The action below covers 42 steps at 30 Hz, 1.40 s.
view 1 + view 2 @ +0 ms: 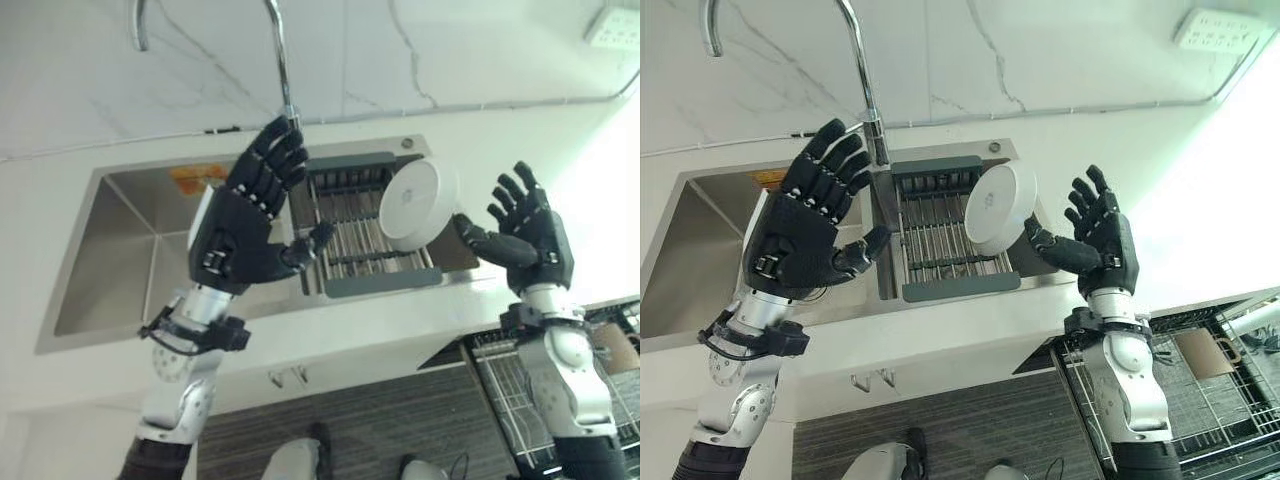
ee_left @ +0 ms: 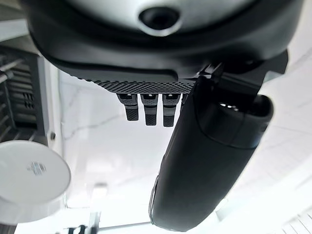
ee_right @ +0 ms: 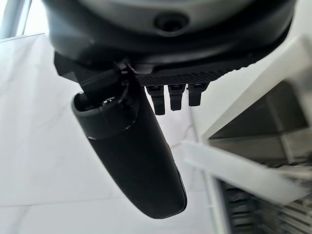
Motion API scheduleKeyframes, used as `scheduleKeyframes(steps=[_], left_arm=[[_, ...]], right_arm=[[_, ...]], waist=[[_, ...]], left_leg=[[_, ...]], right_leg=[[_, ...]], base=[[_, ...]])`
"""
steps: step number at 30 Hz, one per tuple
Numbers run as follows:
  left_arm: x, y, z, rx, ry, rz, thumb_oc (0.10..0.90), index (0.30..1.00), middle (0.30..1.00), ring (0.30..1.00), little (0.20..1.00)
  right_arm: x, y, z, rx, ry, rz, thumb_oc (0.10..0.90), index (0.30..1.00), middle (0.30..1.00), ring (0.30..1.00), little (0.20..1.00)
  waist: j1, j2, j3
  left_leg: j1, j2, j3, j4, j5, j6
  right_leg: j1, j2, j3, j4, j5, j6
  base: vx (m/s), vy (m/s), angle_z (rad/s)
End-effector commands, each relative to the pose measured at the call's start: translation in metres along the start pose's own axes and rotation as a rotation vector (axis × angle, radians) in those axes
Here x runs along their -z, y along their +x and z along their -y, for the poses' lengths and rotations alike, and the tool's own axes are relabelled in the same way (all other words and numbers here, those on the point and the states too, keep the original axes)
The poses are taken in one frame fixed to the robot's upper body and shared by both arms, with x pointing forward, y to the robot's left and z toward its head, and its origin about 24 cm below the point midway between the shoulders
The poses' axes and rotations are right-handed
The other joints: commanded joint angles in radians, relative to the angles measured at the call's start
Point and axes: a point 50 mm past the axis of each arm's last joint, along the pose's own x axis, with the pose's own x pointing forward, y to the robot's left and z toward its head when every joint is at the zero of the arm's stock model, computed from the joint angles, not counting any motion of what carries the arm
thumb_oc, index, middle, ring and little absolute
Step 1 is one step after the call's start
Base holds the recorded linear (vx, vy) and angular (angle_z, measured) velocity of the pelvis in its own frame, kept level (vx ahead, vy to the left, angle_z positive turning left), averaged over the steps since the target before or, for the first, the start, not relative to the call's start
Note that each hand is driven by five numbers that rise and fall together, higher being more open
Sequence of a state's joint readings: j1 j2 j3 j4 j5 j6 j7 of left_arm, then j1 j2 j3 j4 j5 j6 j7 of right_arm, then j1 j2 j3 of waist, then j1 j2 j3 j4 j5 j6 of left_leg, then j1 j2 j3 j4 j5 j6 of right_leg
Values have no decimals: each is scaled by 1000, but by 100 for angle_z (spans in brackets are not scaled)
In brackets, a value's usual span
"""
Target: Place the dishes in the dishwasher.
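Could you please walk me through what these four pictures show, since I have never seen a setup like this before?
This is a humanoid robot standing at a kitchen counter. The two wide pictures come from the two eyes of a camera on its head, looking down. The two close pictures come from cameras on its wrists, each looking along its own dark hand.

Below the robot is a steel sink with a tall tap. A grey drying rack sits in the sink, and a white plate stands tilted on it.

The left hand and right hand are both raised with fingers spread, holding nothing. The right thumb reaches toward the plate.

At the lower right, the wire dishwasher rack is pulled out.
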<state>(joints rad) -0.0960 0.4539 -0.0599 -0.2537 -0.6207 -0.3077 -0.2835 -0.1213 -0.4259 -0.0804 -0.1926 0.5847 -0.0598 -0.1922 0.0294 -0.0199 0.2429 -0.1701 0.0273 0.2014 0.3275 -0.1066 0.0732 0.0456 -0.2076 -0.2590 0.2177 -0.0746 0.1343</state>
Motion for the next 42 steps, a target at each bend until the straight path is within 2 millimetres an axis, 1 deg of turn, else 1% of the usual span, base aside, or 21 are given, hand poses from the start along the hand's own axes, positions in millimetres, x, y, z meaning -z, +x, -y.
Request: scheduleKeyframes(steps=[1, 2, 3, 8, 11, 14, 17, 24, 27, 32, 39, 42], left_arm=[[-34, 22, 15, 134, 42, 221, 800, 900, 900, 900, 900], [-35, 25, 13, 138, 46, 223, 800, 900, 900, 900, 900], [-34, 26, 12, 132, 49, 224, 800, 900, 900, 900, 900], [-36, 25, 12, 99, 33, 231, 800, 900, 900, 900, 900], [-32, 24, 14, 85, 28, 210, 800, 900, 900, 900, 900], [-31, 24, 14, 80, 23, 206, 800, 900, 900, 900, 900], [-28, 24, 16, 87, 16, 195, 800, 900, 900, 900, 900], [-23, 27, 17, 94, -3, 179, 800, 900, 900, 900, 900], [-22, 27, 17, 96, -5, 170, 800, 900, 900, 900, 900], [-20, 27, 16, 90, -6, 165, 800, 900, 900, 900, 900], [-19, 27, 15, 82, -3, 159, 800, 900, 900, 900, 900], [-19, 26, 13, 78, 1, 155, 800, 900, 900, 900, 900]], right_arm=[[-47, 18, -3, -9, 128, 299, 800, 900, 900, 900, 900], [-46, 20, 0, 6, 145, 302, 800, 900, 900, 900, 900], [-45, 23, 2, 31, 135, 306, 800, 900, 900, 900, 900], [-49, 31, 4, 67, 130, 299, 800, 900, 900, 900, 900], [-49, 37, 5, 93, 122, 283, 800, 900, 900, 900, 900], [-45, 40, 4, 79, 129, 247, 800, 900, 900, 900, 900], [-39, 42, -1, 19, 201, 211, 800, 900, 900, 900, 900], [-23, 48, -11, -37, 299, 120, 800, 900, 900, 900, 900], [-17, 51, -17, -64, 307, 73, 800, 900, 900, 900, 900], [-12, 54, -23, -88, 329, 44, 800, 900, 900, 900, 900], [-6, 57, -22, -75, 319, 7, 800, 900, 900, 900, 900], [1, 58, -19, -46, 307, -41, 800, 900, 900, 900, 900]], waist=[[-12, 15, -78], [-4, 7, -81], [1, 2, -79], [13, -6, -91], [15, -8, -114], [16, -5, -123], [17, -2, -130], [21, 5, -139], [27, 9, -145], [33, 13, -152], [41, 14, -153], [45, 15, -154]], left_leg=[[62, 38, -60, -27, -73, -98], [60, 41, -49, -27, -78, -103], [63, 46, -42, -27, -78, -104], [78, 56, -26, -27, -85, -112], [87, 62, -23, -27, -96, -116], [92, 65, -24, -27, -99, -118], [94, 67, -31, -27, -98, -121], [101, 67, -53, -27, -100, -128], [105, 67, -59, -27, -100, -132], [110, 65, -66, -27, -101, -134], [113, 63, -70, -27, -102, -135], [115, 62, -69, -27, -102, -136]], right_leg=[[-78, 69, -15, 82, -11, 13], [-88, 45, -27, 82, -28, 12], [-97, 30, -35, 82, -18, 15], [-108, 16, -35, 82, -44, 6], [-108, 25, -21, 82, -61, -1], [-106, 32, -19, 82, -68, -7], [-102, 43, -17, 82, -79, -15], [-88, 57, -15, 82, -95, -27], [-80, 58, -21, 82, -101, -29], [-71, 56, -30, 82, -106, -33], [-64, 51, -42, 82, -109, -33], [-60, 44, -51, 82, -109, -31]], base=[[-36, -129, 5], [-23, -153, 5], [-8, -153, 3], [24, -109, 5], [47, -106, -22], [19, -62, -5], [5, -49, 4], [4, -32, 4], [1, -16, 11], [8, 6, 9], [7, 10, 6], [10, 15, 9]])
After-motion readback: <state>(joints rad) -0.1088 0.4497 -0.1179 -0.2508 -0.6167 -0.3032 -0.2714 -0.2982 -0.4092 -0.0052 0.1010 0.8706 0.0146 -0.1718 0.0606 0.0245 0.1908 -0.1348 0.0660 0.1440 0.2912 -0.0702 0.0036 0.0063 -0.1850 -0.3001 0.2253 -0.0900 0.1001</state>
